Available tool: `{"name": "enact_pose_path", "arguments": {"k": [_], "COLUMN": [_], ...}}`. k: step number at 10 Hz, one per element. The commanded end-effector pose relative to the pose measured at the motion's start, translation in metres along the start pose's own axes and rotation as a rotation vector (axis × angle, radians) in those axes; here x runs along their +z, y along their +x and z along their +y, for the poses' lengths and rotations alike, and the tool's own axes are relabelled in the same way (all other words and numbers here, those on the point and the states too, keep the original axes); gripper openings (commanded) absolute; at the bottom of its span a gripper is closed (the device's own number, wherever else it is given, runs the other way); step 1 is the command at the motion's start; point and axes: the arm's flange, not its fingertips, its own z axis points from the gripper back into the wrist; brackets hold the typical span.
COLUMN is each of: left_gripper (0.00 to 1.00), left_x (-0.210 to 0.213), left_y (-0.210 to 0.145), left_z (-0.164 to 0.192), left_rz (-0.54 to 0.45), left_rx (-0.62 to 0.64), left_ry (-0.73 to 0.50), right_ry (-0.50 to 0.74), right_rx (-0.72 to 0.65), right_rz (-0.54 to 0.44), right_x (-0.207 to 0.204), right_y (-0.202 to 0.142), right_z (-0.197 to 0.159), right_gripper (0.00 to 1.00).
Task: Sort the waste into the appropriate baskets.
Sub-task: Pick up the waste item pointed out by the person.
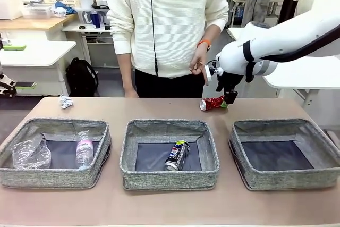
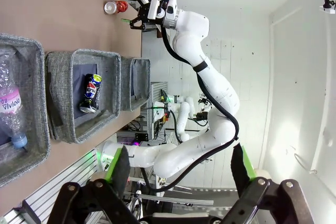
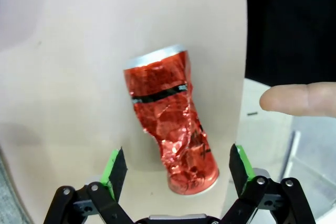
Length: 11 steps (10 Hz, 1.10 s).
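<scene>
Front view: crushed red can [image 1: 213, 103] lies on its side at the table's [image 1: 117, 206] far edge. Right gripper [image 1: 229, 98] hovers just above it, spread wide, empty.
Left wrist view: left gripper [image 2: 178, 162] spread wide, empty, well apart from the can.
Right wrist view: can's lower end sits between the jaws. Likely light, thin, dented, slippery; I'd pinch across the crumpled waist.

Plastic bag [image 1: 31, 153], bottle [image 1: 84, 151] in left basket [image 1: 53, 176]; Pepsi can [image 1: 177, 155] in middle basket [image 1: 170, 176]; crushed can [image 1: 212, 103], paper ball [image 1: 66, 101] on table [image 1: 159, 107] behind.

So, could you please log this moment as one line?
right gripper open above crushed red can | left gripper open, holding nothing | Pepsi can in middle basket
</scene>
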Motion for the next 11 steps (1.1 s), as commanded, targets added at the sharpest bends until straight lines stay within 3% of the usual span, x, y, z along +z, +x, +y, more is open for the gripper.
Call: {"name": "enact_pose_path", "arguments": {"k": [1,7,8,9,10,11], "left_gripper": [1.0,1.0,1.0,1.0,1.0,1.0], "left_x": [0.0,0.0,0.0,0.0,0.0,0.0], "left_y": [-0.001,-0.001,-0.001,-0.001,-0.001,-0.001], "left_z": [-0.003,-0.003,-0.003,-0.003,-0.003,-0.003], "left_rz": [0.003,0.003,0.003,0.003,0.003,0.003], "left_rx": [-0.004,-0.004,-0.004,-0.004,-0.004,-0.004], "left_ry": [-0.014,-0.014,-0.014,-0.014,-0.014,-0.014], "right_ry": [0.027,0.093,0.12,0.122,0.128,0.132], "right_rx": [0.006,0.016,0.002,0.008,0.013,0.015], "right_rz": [-0.01,-0.028,-0.016,-0.033,-0.038,-0.045], "right_x": [-0.011,-0.026,-0.027,-0.027,-0.026,-0.025], "right_y": [-0.008,-0.009,-0.01,-0.01,-0.009,-0.009], "right_z": [-0.019,-0.02,-0.019,-0.018,-0.018,-0.017], "right_gripper": [1.0,1.0,0.43,0.42,0.0,0.0]}}
